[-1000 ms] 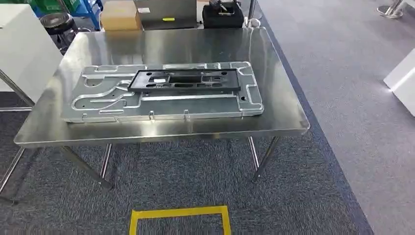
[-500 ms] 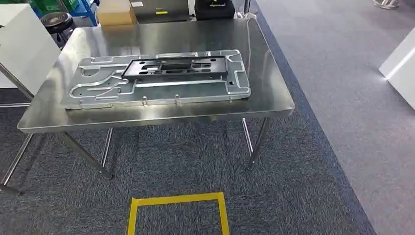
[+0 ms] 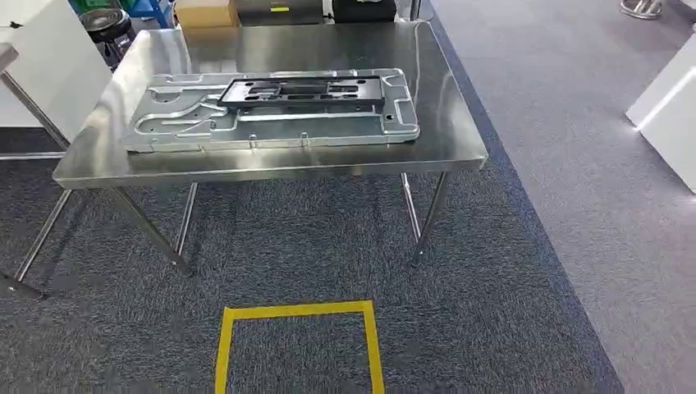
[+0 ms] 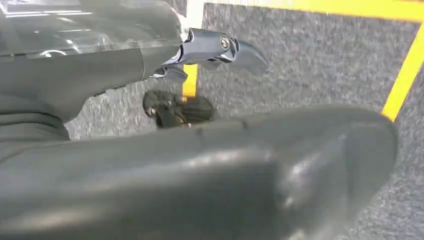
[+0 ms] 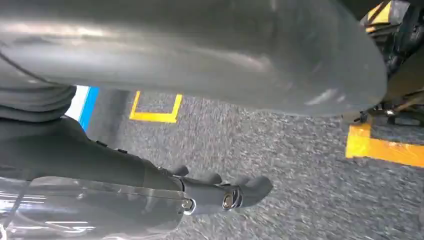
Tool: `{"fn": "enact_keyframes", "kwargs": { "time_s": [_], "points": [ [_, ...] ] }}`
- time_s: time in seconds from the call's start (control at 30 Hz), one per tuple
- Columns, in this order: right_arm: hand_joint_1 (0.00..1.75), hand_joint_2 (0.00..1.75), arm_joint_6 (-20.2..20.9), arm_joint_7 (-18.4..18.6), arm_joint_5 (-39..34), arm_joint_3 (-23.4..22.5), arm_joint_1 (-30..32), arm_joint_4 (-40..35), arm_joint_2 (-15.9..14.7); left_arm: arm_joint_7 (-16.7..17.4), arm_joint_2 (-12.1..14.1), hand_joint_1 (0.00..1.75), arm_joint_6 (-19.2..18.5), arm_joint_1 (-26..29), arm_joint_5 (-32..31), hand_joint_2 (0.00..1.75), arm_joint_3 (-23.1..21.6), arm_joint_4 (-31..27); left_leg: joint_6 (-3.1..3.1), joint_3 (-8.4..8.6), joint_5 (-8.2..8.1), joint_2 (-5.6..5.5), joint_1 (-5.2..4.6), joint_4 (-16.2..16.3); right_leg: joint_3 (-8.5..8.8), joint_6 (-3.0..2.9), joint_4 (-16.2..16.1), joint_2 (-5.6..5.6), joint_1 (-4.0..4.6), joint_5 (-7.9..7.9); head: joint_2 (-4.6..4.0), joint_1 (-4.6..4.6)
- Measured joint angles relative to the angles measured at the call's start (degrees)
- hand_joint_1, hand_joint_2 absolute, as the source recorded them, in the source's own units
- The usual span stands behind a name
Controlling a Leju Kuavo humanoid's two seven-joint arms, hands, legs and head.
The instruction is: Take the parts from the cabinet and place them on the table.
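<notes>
Camera has backed off; table (image 3: 460, 156) sits farther, at 12 o'clock. Black part (image 3: 304, 89) on metal plate (image 3: 271, 123) looks stiff, light; take its long edges. Left hand (image 4: 215, 50) and right hand (image 5: 220, 197) hang with fingers loosely apart, holding nothing.

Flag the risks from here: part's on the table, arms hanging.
1. The black part lies loose on the grey metal plate; a knock to the steel table could shift it.
2. The plate sits near the table's front edge, so walking in close might bump it.
3. Both hands hang low over the carpet, left hand and right hand, seemingly holding nothing; they could catch the table legs on a turn.
</notes>
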Motion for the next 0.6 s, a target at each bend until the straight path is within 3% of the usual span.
{"fn": "enact_keyframes", "kwargs": {
  "time_s": [0.07, 0.1, 0.13, 0.17, 0.23, 0.27, 0.3, 0.33, 0.4, 0.43, 0.47, 0.5, 0.57, 0.6],
  "points": [
    [0.0, 0.0, 0.1, -0.8, 0.4, 0.2, 0.0, 0.1, 0.0, -0.2, 0.1, 0.0, 0.2, -0.1, 0.0, 0.0, -0.2, 0.0, 0.07, -2.1, 1.6, -0.03, -0.07, 0.1, -2.14, 0.66, 9.4, 0.06, -0.37, -7.8, 0.0, 0.0],
    [0.0, 0.0, 0.2, -1.4, 0.5, 0.4, -0.1, 0.1, 0.0, -0.2, 0.1, 0.0, 0.3, -0.1, 0.0, 0.0, -0.2, 0.0, -0.04, -3.08, 2.23, -0.01, -0.08, 0.3, -2.75, 0.9, 12.9, 0.05, -0.44, -8.94, 0.0, 0.0],
    [0.0, 0.0, 0.2, -1.9, 0.6, 0.6, -0.1, 0.1, 0.1, -0.1, 0.1, 0.0, 0.5, -0.1, 0.0, 0.0, -0.2, 0.0, -0.19, -4.05, 2.86, 0.04, -0.06, 0.6, -2.56, 1.09, 15.1, 0.05, -0.52, -8.24, 0.0, 0.0],
    [0.0, 0.0, 0.2, -2.4, 0.7, 0.7, -0.1, 0.1, 0.1, -0.1, 0.1, 0.0, 0.5, -0.1, 0.0, 0.0, -0.2, 0.0, -0.34, -5.22, 3.46, 0.08, -0.02, 0.9, -1.11, 1.23, 14.6, 0.04, -0.64, -6.15, 0.0, 0.0],
    [0.0, 0.0, 0.2, -2.9, 0.7, 0.9, -0.2, 0.1, 0.1, 0.0, 0.1, 0.0, 0.6, -0.1, -0.1, 0.0, -0.4, 0.0, -0.67, -7.25, 4.38, 0.08, 0.04, 1.8, 4.64, 1.12, 7.9, 0.04, -0.83, -2.43, 0.0, 0.0],
    [0.0, 0.0, 0.2, -3.2, 0.7, 0.9, -0.4, 0.1, 0.1, 0.1, 0.1, 0.0, 0.7, -0.1, -0.1, 0.0, -0.5, 0.0, -0.93, -8.1, 4.83, 0.06, 0.06, 2.4, 9.14, 0.94, 2.0, 0.05, -0.9, -2.75, 0.0, 0.0],
    [0.0, 0.0, 0.2, -3.3, 0.7, 0.9, -0.8, 0.1, 0.1, 0.1, 0.1, 0.0, 0.7, -0.1, -0.1, 0.0, -0.5, 0.0, -1.25, -8.84, 5.04, -0.05, -0.27, 3.2, 12.74, 0.68, -3.2, 0.09, -0.57, -4.62, 0.0, 0.0],
    [0.0, 0.0, 0.2, -3.4, 0.7, 0.9, -0.9, 0.1, 0.1, 0.2, 0.1, 0.0, 0.7, -0.2, -0.2, 0.0, -0.5, 0.0, -1.66, -9.1, 5.52, 0.02, -0.24, 3.4, 12.97, 0.07, -4.4, 0.2, -0.47, -5.44, 0.0, -0.04],
    [0.0, 0.0, 0.2, -3.5, 0.7, 1.0, -0.9, 0.1, 0.2, 0.2, 0.1, 0.0, 0.8, -0.2, -0.2, 0.0, -0.5, 0.0, -2.36, -9.25, 6.57, 0.04, 0.05, 3.2, 12.22, -0.67, -4.1, 0.19, -0.07, -4.9, 0.0, -0.02],
    [0.0, 0.0, 0.2, -3.3, 0.7, 1.0, -0.9, 0.1, 0.2, 0.2, 0.2, 0.0, 0.9, -0.2, -0.1, 0.0, -0.5, 0.0, -2.77, -9.41, 6.93, 0.04, -0.09, 3.1, 11.89, -1.24, -4.4, 0.18, -0.38, -4.4, 0.0, -0.02],
    [0.0, 0.0, 0.2, -3.1, 0.5, 1.0, -0.9, 0.2, 0.5, 0.5, 0.4, 0.0, 1.2, -0.1, 0.0, 0.0, -0.5, 0.0, -2.95, -9.98, 5.91, -0.24, 0.32, 3.8, 11.31, -1.82, -4.6, -0.27, -0.52, -3.64, 0.0, -0.02],
    [0.0, 0.0, 0.2, -2.9, 0.3, 0.9, -1.0, 0.2, 0.5, 1.0, 0.3, 0.0, 1.4, -0.1, 0.5, 0.0, -0.5, 0.0, -3.08, -11.01, 2.68, -0.3, 0.29, 6.2, 10.58, -2.41, -4.6, -0.2, -0.49, -3.13, 0.0, -0.02],
    [0.0, 0.0, 0.2, -2.5, -0.4, 0.8, -0.8, 0.2, 0.5, 1.5, 0.3, 0.0, 1.6, -0.1, 0.9, 0.0, -0.5, 0.0, -3.56, -13.45, -3.75, -0.31, 0.49, 14.4, 9.09, -2.52, -4.6, -0.29, -0.31, -1.93, 0.0, -0.02],
    [0.0, 0.0, 0.2, -2.4, -0.7, 0.7, -0.8, 0.2, 0.5, 1.6, 0.3, 0.0, 1.7, -0.1, 1.0, 0.0, -0.5, 0.0, -3.73, -14.41, -5.34, -0.31, 0.58, 18.5, 8.27, -2.51, -4.5, -0.32, -0.19, -1.37, 0.0, -0.02]
  ]
}}
